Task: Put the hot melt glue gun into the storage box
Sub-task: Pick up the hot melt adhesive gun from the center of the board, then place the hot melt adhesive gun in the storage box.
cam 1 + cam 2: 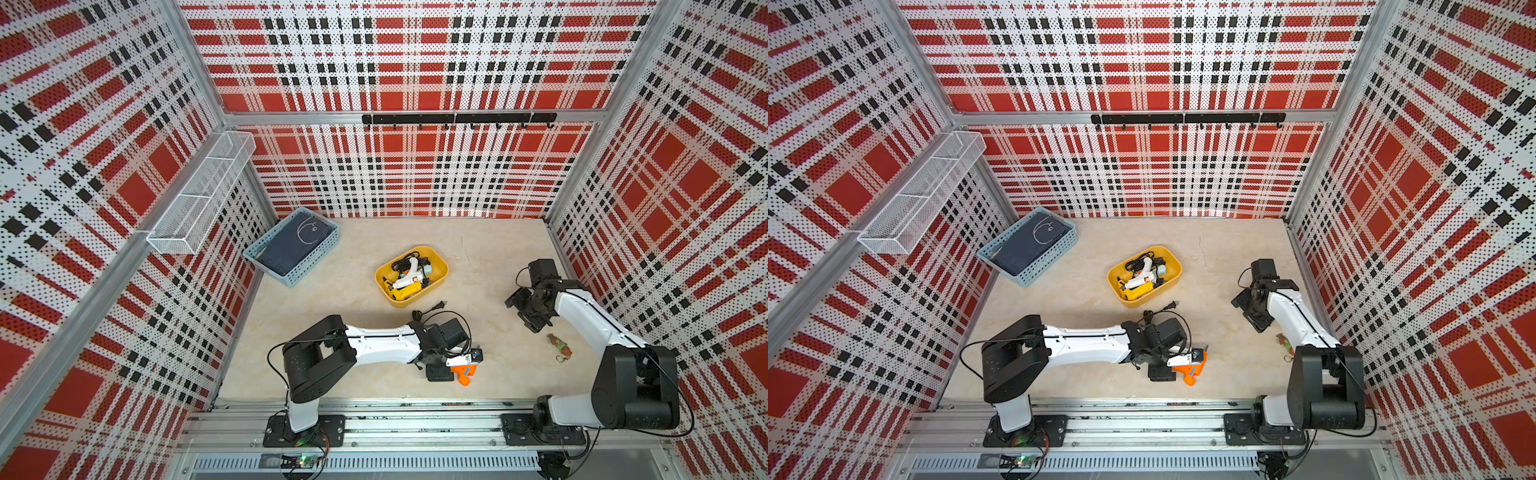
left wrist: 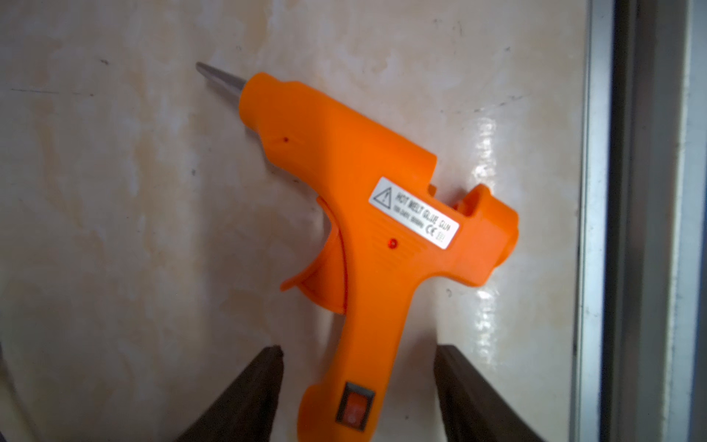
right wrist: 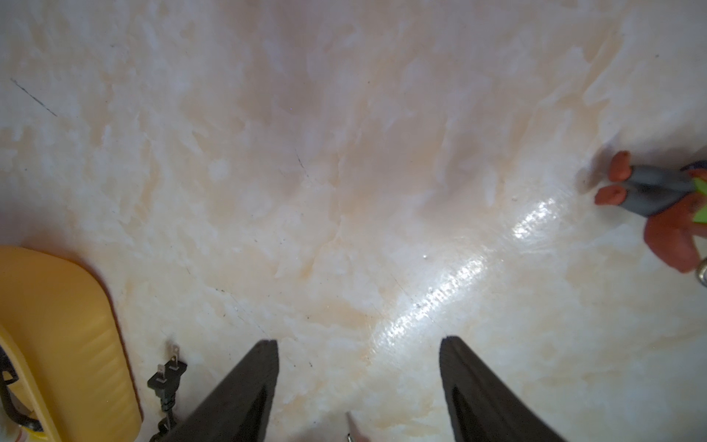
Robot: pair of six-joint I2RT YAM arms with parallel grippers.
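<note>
Bimanual cell seen from above and from both wrists. The hot melt glue gun (image 2: 382, 229), orange with a silver nozzle, lies flat on its side on the marbled tabletop (image 1: 353, 291) near the front rail, under the end of the left arm in both top views (image 1: 1192, 370). It is well apart from the storage box (image 1: 424, 294), a mustard-yellow tub standing mid-table. The box already contains a white glue gun (image 1: 409, 274), a yellow glue gun (image 1: 401, 293) and tangled black cord. The left gripper (image 2: 357, 350) straddles the gun's handle with its fingers apart, a gap of table showing on each side, so nothing is clamped. The right gripper (image 3: 357, 340) hovers over bare table with its fingers spread and nothing between them. A black plug (image 3: 168, 379) lies just beside the box; the left arm hides the cord's run, so which gun it serves is uncertain. A small figure keychain (image 1: 559, 345) lies near the right arm. A pale blue basket (image 1: 266, 266) sits at the rear left.
</note>
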